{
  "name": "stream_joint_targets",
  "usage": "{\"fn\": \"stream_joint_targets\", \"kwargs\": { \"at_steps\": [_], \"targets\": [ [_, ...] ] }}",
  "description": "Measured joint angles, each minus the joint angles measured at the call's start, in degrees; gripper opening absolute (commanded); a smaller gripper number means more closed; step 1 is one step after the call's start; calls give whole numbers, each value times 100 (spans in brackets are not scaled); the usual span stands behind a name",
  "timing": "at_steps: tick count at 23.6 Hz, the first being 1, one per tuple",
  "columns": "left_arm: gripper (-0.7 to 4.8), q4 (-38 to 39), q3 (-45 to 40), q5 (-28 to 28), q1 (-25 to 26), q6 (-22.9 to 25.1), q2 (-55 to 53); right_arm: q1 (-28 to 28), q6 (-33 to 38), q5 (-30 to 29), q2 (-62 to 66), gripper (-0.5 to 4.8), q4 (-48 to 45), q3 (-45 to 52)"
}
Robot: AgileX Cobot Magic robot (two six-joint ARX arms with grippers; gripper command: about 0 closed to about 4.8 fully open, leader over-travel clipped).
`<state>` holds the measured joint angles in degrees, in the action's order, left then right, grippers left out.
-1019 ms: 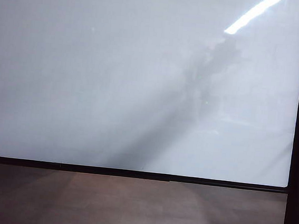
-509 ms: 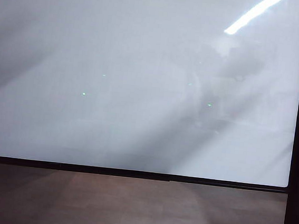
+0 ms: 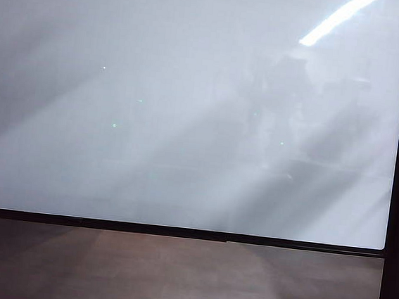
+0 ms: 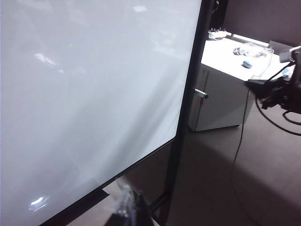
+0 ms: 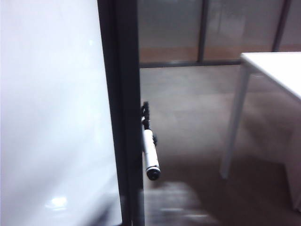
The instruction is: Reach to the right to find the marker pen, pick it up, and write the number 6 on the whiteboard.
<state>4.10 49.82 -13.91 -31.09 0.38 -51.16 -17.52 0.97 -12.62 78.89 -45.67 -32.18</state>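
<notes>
The whiteboard (image 3: 188, 120) fills the exterior view, glossy white in a thin black frame, and neither gripper shows there. No number 6 shows on it. The marker pen (image 5: 150, 157), silver-white with a black cap, sticks out from a clip on the board's black right post (image 5: 120, 117); it also shows in the left wrist view as the marker pen (image 4: 201, 93). My left gripper (image 4: 134, 209) is a dark blur low by the board's bottom corner. My right gripper (image 4: 263, 87) is a dark shape with cables, off to the side of the pen and apart from it.
A white cabinet (image 4: 216, 108) with small items on top stands behind the post. A white table (image 5: 270, 70) with a thin leg stands beyond the pen. Brown floor (image 3: 173, 274) lies below the board. A cable (image 4: 240, 141) hangs near the cabinet.
In the exterior view the dark reflections on the board have shifted and spread toward the right, and faint green dots have appeared. No arm enters that view.
</notes>
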Motion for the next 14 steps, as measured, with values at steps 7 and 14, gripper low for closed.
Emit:
{"fn": "stream_joint_targets", "kwargs": {
  "at_steps": [7,14],
  "targets": [
    [-6,-2,15,-157,0,-4,2,-11,79,-509,1578,265,-1716,-164],
    [-6,-24,22,-254,-2,-4,2,-20,90,-925,3012,264,-2100,-1272]
  ]
}}
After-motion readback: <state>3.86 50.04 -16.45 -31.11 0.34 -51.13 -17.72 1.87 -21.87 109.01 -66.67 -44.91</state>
